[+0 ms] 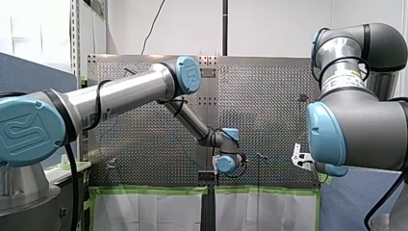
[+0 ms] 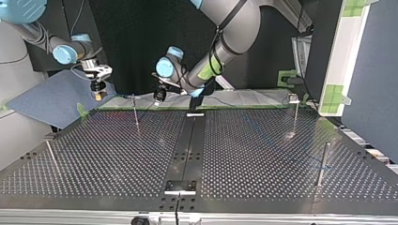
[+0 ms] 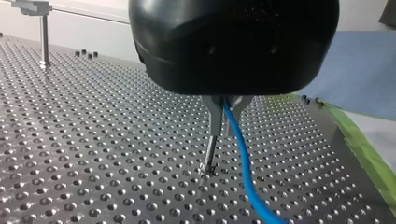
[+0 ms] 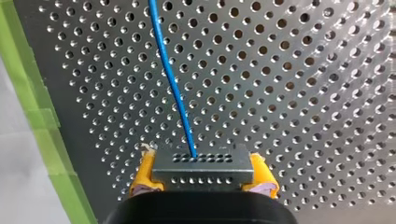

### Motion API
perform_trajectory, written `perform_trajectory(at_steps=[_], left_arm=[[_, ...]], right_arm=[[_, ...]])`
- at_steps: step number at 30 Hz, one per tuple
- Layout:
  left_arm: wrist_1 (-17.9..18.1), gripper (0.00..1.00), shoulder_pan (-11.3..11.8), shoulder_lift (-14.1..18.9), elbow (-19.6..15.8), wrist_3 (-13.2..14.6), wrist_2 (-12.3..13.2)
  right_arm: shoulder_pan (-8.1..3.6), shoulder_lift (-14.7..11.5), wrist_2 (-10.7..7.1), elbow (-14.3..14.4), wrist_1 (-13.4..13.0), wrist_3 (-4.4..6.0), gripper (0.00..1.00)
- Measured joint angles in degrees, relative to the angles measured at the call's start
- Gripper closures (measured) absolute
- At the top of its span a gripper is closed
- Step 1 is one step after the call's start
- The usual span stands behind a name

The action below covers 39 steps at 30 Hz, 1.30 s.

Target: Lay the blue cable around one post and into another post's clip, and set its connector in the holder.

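Observation:
In the left wrist view my left gripper [image 3: 227, 122], black with metal fingers, is shut on the blue cable [image 3: 243, 168], which hangs from the fingers toward the perforated table. A thin post [image 3: 209, 154] stands just beside the fingertips. In the right wrist view my right gripper [image 4: 201, 176] has its yellow pads [image 4: 144, 175] shut on the grey connector [image 4: 201, 167]. The blue cable [image 4: 170, 74] runs straight ahead from the connector over the plate. The top view shows my left gripper [image 2: 159, 95] at the far middle and my right gripper [image 2: 97, 86] at the far left, off the table's edge.
Several thin posts stand on the table [image 2: 263, 154]: one [image 2: 135, 112] near my left gripper, a clip-topped one [image 2: 294, 110] at the top view's far right, and others [image 2: 323, 161] [image 2: 51, 157] nearer the sides. A bracket [image 2: 179, 186] sits on the centre rail. Green tape [image 4: 44, 135] lines the edge.

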Motion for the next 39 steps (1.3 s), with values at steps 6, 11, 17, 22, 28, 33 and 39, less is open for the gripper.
perform_trajectory(at_steps=[6, 11, 17, 22, 28, 33, 39], left_arm=[[-0.1, 1.00, 0.4, 0.0, 0.0, 0.0, 0.0], [-0.2, 1.00, 0.6, 0.0, 0.0, -0.1, 0.0], [-0.4, 1.00, 0.6, 0.0, 0.0, -0.1, 0.0], [-0.9, 0.97, 0.7, 0.0, -0.1, -0.1, 0.0], [-1.1, 0.23, 0.3, 0.1, -0.1, 0.5, 1.1], [-1.2, 0.02, -0.4, 0.1, -0.1, 0.8, 2.3], [-3.3, 0.02, -1.5, 0.2, -0.1, 0.8, 2.9]], right_arm=[[0.19, 0.0, 0.03, -0.8, 0.2, 0.10, 1.00], [0.22, 0.1, 0.12, -1.0, 0.2, 0.13, 1.00], [0.26, 0.1, 0.07, -1.0, 0.3, 0.01, 1.00], [0.43, 0.1, 0.03, -1.0, 0.5, -0.09, 1.00], [0.74, 0.1, 0.01, -1.0, 0.6, -0.18, 1.00], [0.96, 0.1, 0.01, -1.0, 0.6, -0.21, 1.00], [1.06, 0.1, 0.01, -1.0, 0.5, -0.21, 1.00]])
